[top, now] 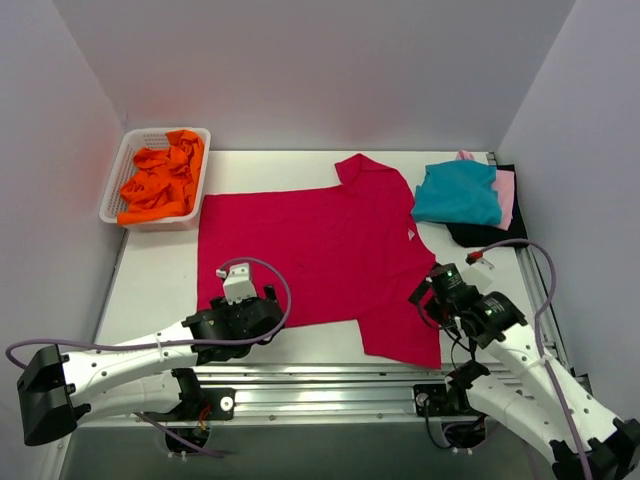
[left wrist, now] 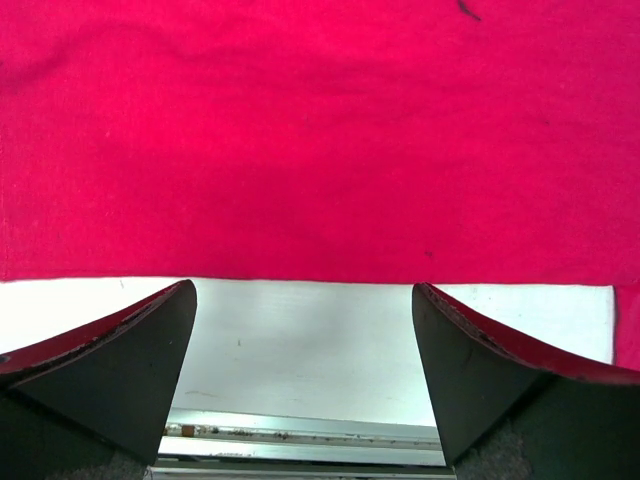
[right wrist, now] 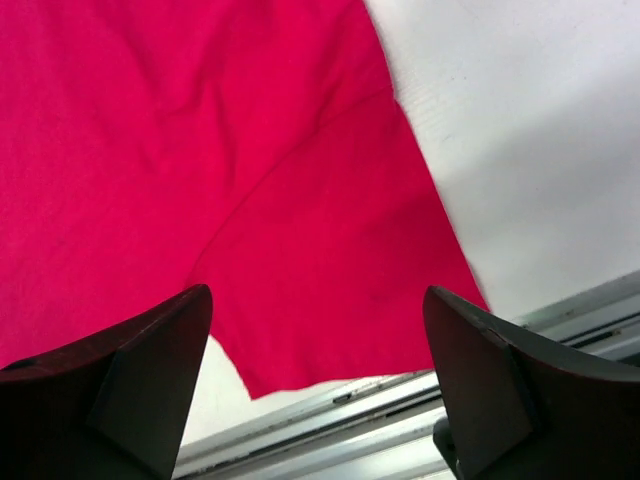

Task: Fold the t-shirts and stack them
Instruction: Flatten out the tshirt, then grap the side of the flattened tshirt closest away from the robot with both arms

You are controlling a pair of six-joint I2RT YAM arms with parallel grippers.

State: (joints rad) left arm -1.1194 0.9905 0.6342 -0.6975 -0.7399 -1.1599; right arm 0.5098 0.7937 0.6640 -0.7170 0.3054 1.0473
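Right now the crimson-red t-shirt (top: 320, 250) lies spread flat and sideways across the middle of the white table (top: 160, 280). Its hem is to the left, its collar to the right, one sleeve points to the far side and the other to the near edge.

The left gripper (top: 252, 300) hovers low at the near long edge of the shirt's body, close to the hem corner. In the left wrist view its claw (left wrist: 305, 370) stands wide apart with nothing between the fingers (left wrist: 120, 350). Bare tabletop (left wrist: 300, 340) shows in the gap, and the shirt's straight edge (left wrist: 320, 140) runs just beyond the tips.

The right gripper (top: 425, 295) sits over the near sleeve. From the right wrist camera its claw (right wrist: 315, 370) is also spread apart, with the sleeve (right wrist: 330, 270) lying flat on the table beneath the gap and not pinched. The metal rail (right wrist: 400, 400) at the table's near edge passes just below.

At the far left corner a white lattice basket (top: 118, 180) holds the crumpled orange t-shirt (top: 160, 185). At the far right, well apart from the basket, the teal t-shirt (top: 458, 192) rests folded on the pale pink t-shirt (top: 505, 195), which lies over the black t-shirt (top: 480, 235). The teal one just touches the red shirt's collar side.
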